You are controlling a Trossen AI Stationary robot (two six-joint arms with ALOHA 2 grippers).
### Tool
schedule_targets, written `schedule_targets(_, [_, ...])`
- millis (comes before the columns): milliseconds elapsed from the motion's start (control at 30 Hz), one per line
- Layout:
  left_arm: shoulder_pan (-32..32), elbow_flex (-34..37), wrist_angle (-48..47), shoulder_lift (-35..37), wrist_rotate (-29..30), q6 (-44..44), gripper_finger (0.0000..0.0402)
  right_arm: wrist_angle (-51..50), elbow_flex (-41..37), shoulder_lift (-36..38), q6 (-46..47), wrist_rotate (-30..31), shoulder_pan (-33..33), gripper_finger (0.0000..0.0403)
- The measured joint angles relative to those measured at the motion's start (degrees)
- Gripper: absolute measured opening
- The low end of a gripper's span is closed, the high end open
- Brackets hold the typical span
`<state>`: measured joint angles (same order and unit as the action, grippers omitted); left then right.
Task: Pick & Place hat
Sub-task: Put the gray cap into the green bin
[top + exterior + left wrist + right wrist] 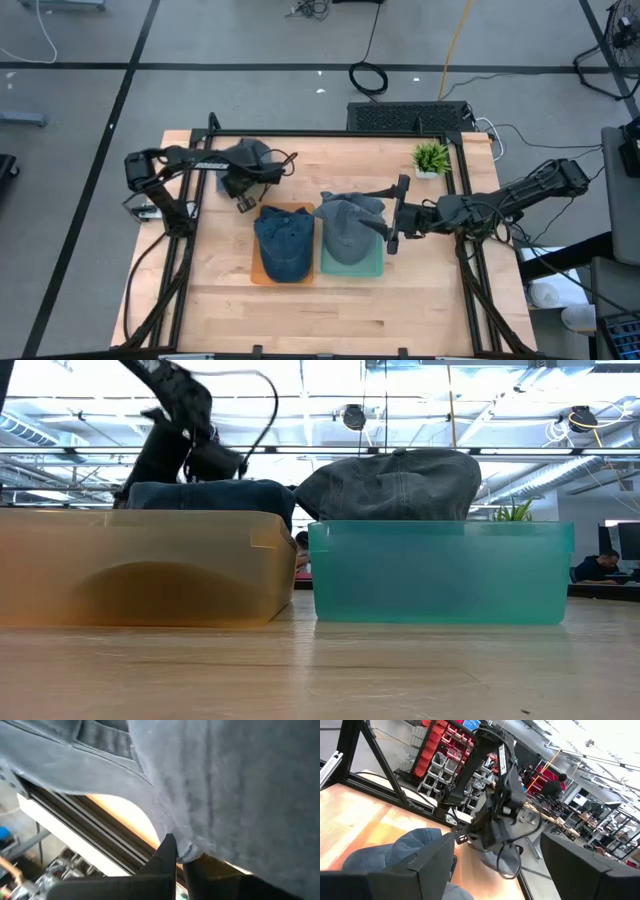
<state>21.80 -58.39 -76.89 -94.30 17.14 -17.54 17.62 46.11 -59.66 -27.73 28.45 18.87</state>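
A grey hat [251, 154] is at the table's far left, with my left gripper [243, 190] shut on it; the right wrist view shows this hat [501, 861] bunched under that gripper. A blue denim hat [283, 243] lies in the orange bin [140, 565]. Another grey hat [350, 228] lies in the teal bin [440, 572] beside it. My right gripper [393, 215] hovers open at the teal bin's right side, holding nothing. My left gripper pinches a fold of the grey hat's cloth [184, 851] between its two fingertips [167, 851], coming slanting down from the table's left side. The rest of the hat spreads over and beyond the fingers. Whether it hangs clear of the table I cannot tell.
A small potted plant [431, 158] stands at the far right corner. A black frame rail [330, 137] runs along the table's far edge and its sides. Bare wood [330, 310] lies along the near edge in front of the bins.
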Motion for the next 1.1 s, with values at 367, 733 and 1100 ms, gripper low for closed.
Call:
schedule_targets(367, [-5.6, -10.5, -6.5, 9.1, 0.5, -2.1, 0.0009, 0.0, 0.0, 0.0, 0.0, 1.7, 0.7, 0.0281])
schedule_targets(733, [-10.2, -12.6, -2.9, 15.6, 0.9, -1.1, 0.0008, 3.1, 0.0, 0.1, 0.9, 7.8, 1.9, 0.0284])
schedule_targets(1100, [-16.5, -12.6, 9.5, 23.1, -0.8, -0.6, 0.0008, 1.0, 0.0, 0.6, 4.0, 7.6, 1.9, 0.031])
